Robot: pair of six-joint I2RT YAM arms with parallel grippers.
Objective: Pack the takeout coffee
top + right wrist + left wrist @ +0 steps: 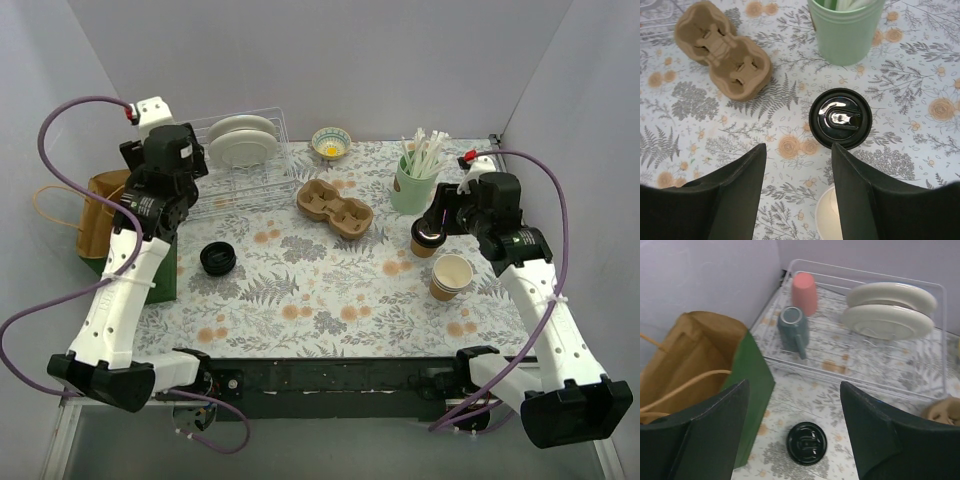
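The takeout coffee point(426, 236), a brown paper cup with a black lid, stands on the floral table at the right. In the right wrist view its lid point(840, 118) lies just ahead of and slightly right of my open, empty right gripper point(799, 150), which hovers above it point(441, 214). My left gripper point(794, 390) point(158, 200) is open and empty, raised beside the dish rack. A brown paper bag point(95, 212) with a green side point(752, 382) stands open at the far left.
A loose black lid point(218, 259) lies below the left gripper point(806, 442). A moulded cup carrier point(334, 207) sits mid-table. Lidless paper cups point(452, 276) stand near the coffee. A green straw cup point(414, 181), a small bowl point(331, 143) and a dish rack point(262, 178) line the back.
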